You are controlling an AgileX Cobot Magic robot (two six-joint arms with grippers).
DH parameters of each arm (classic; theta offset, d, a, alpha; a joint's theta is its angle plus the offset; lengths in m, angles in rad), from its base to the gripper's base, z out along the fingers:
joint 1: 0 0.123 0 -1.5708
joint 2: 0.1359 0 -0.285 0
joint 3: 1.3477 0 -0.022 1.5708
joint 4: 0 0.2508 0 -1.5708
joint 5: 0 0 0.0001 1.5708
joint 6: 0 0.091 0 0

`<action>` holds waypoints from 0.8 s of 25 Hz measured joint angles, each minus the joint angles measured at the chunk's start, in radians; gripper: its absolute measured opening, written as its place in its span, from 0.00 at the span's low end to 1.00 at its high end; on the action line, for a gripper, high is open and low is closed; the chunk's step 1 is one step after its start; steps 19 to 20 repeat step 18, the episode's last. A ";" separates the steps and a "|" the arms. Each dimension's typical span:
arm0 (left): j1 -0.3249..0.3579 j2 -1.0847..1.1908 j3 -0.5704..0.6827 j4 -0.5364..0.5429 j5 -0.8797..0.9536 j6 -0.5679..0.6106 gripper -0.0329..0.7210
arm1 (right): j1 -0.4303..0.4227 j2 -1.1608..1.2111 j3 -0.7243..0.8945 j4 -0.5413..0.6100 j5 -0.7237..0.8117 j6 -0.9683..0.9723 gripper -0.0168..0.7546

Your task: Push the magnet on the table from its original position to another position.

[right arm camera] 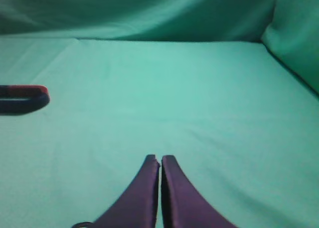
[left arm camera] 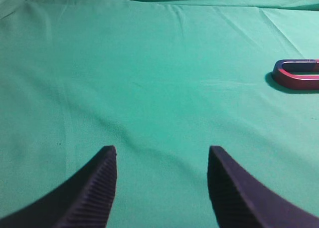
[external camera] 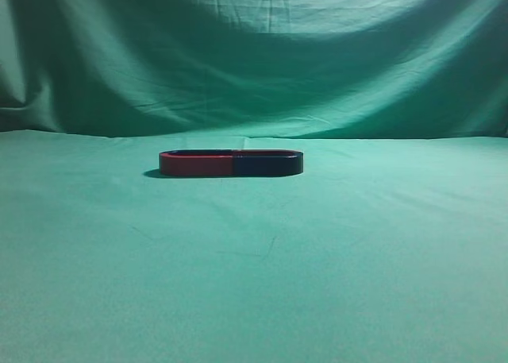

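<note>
While the magnet (external camera: 231, 163) lies untouched mid-table toward the far side, left gripper (left arm camera: 162, 163) spread apart and right gripper (right arm camera: 160, 163) pressed together, both well clear, an off-centre push would likely spin it.

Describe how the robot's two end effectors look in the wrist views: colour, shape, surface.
Left end effector: two dark, curved fingers tapering to points, with fine ribbing on their inner faces. Right end effector: two similar tapered fingers, appearing dark purple; the blur hides any ribbing. A bit of what looks like dark cable shows at the bottom edge of the right view, no markings are visible, and the arms themselves are out of frame.
</note>
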 joint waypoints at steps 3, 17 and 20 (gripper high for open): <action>0.000 0.000 0.000 0.000 0.000 0.000 0.54 | -0.024 0.000 0.039 0.000 -0.003 0.009 0.02; 0.000 0.000 0.000 0.000 0.000 0.000 0.54 | -0.025 -0.005 0.040 0.000 0.044 0.011 0.02; 0.000 0.000 0.000 0.000 0.000 0.000 0.54 | -0.025 -0.005 0.040 0.000 0.044 0.011 0.02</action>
